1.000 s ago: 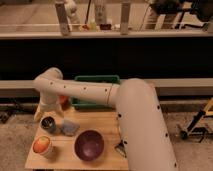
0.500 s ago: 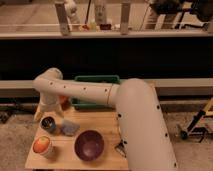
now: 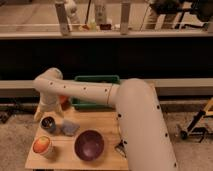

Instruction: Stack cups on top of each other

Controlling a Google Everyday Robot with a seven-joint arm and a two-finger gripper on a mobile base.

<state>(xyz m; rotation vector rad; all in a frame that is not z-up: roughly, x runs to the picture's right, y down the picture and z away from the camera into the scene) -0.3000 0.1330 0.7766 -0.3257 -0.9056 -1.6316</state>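
Note:
A dark grey-black cup (image 3: 48, 123) stands upright on the wooden table (image 3: 107, 127) near its back left corner. My gripper (image 3: 47, 115) hangs straight above this cup at the end of the white arm (image 3: 85, 91), open, with its white fingers (image 3: 38, 114) still above the cup's rim. A light blue cup (image 3: 70, 128) lies just right of the dark one. A whitish cup (image 3: 42, 145) with orange-red inside stands at the front left corner. The arm hides part of the table's back edge.
A wide dark-purple bowl (image 3: 90, 145) sits at the front middle of the table. A green tray (image 3: 97, 80) lies behind the arm, and a small orange thing (image 3: 63, 100) shows beside the wrist. A black-and-yellow stand (image 3: 200, 125) is on the floor to the right.

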